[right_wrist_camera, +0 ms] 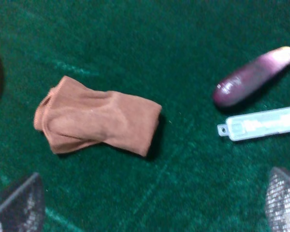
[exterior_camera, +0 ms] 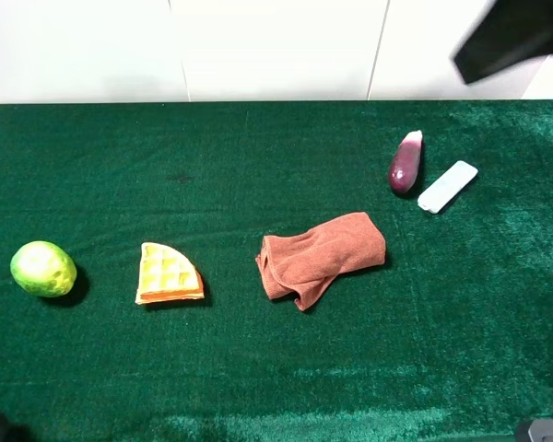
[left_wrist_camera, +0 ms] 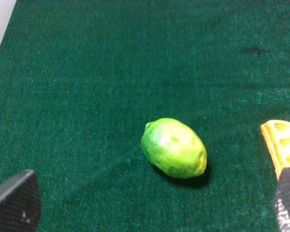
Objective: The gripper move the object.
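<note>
Left end effector (left_wrist_camera: pixel 150 203): two dark fingertips at the near corners of the left wrist view, spread wide, nothing between them; raised above the bench (exterior_camera: pixel 276 387), touching nothing.

Right end effector (right_wrist_camera: pixel 150 205): two grey textured fingertips at the near corners of the right wrist view, likewise spread wide and holding nothing, clear of the surface.

Object (exterior_camera: pixel 43 269): one round yellow-green fruit with mottled skin, lying free on the green felt at the far left of the bench; in the left wrist view (left_wrist_camera: pixel 174 147) it sits ahead of the open fingers, apart from both.

Waffle (exterior_camera: pixel 169 273): one orange wedge, flat, near the fruit on its right, not touching it; its edge shows in the left wrist view (left_wrist_camera: pixel 282 142).

Cloth (exterior_camera: pixel 321 257): one brown cloth, crumpled and folded, around mid-bench; seen ahead of the right fingers (right_wrist_camera: pixel 96 118).

Eggplant (exterior_camera: pixel 405 162): one, purple with a pale tip, right rear of the bench.

Case (exterior_camera: pixel 447 186): one flat pale oblong, just beside the eggplant, apart from it in the right wrist view (right_wrist_camera: pixel 261 123).

Dark shape (exterior_camera: pixel 516 37): top right corner, blurred; cannot tell what.
</note>
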Robot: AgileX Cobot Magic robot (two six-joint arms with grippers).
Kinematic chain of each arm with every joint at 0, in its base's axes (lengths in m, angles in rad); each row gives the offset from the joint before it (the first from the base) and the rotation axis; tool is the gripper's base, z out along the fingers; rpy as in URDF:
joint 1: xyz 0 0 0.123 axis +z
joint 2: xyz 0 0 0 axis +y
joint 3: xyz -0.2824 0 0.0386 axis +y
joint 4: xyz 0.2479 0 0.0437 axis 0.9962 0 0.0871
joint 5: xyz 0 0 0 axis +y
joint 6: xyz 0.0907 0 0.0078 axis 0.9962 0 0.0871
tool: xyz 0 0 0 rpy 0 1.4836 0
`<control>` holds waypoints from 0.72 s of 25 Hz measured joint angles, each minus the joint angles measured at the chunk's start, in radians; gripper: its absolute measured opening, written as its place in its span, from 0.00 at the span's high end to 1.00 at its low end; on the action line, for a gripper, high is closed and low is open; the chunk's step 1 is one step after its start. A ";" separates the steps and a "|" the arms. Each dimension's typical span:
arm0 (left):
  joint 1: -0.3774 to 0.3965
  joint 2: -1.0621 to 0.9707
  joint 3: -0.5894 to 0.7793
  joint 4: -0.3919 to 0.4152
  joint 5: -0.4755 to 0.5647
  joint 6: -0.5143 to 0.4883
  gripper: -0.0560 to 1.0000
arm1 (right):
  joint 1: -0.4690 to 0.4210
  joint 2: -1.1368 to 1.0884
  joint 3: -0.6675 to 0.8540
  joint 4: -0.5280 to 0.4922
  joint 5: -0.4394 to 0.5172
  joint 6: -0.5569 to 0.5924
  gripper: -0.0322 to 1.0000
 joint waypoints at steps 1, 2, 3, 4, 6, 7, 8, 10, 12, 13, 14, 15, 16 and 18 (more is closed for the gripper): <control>0.000 0.000 0.000 0.000 0.000 0.000 0.02 | 0.000 -0.031 0.025 -0.009 0.000 0.009 0.30; 0.000 0.000 0.000 0.000 0.000 0.000 0.02 | 0.000 -0.057 0.050 -0.017 0.000 0.023 0.30; 0.000 0.000 0.000 0.000 0.000 0.000 0.02 | 0.000 -0.088 0.071 -0.027 0.000 0.035 0.30; 0.000 0.000 0.000 0.000 0.000 0.000 0.02 | -0.002 -0.119 0.097 -0.035 0.000 0.050 0.30; 0.000 0.000 0.000 0.000 0.000 0.000 0.02 | -0.033 -0.174 0.143 -0.038 0.000 0.076 0.30; 0.000 0.000 0.000 0.000 0.000 0.000 0.02 | -0.057 -0.203 0.168 -0.038 0.000 0.083 0.30; 0.000 0.000 0.000 0.000 0.000 0.000 0.02 | -0.093 -0.232 0.192 -0.038 -0.002 0.087 0.30; 0.000 0.000 0.000 0.000 0.000 0.000 0.02 | -0.182 -0.287 0.234 -0.041 -0.012 0.089 0.30; 0.000 0.000 0.000 0.000 0.000 0.000 0.02 | -0.297 -0.353 0.283 -0.046 -0.035 0.089 0.30; 0.000 0.000 0.000 0.000 0.000 0.000 0.02 | -0.356 -0.384 0.307 -0.048 -0.043 0.089 0.30; 0.000 0.000 0.000 0.000 0.000 0.000 0.02 | -0.404 -0.424 0.328 -0.050 -0.056 0.089 0.30; 0.000 0.000 0.000 0.000 0.000 0.000 0.02 | -0.457 -0.467 0.354 -0.052 -0.068 0.089 0.30; 0.000 0.000 0.000 0.000 0.000 0.000 0.02 | -0.506 -0.505 0.382 -0.053 -0.079 0.089 0.30; 0.000 0.000 0.000 0.000 0.000 0.000 0.02 | -0.584 -0.601 0.434 -0.053 -0.107 0.089 0.30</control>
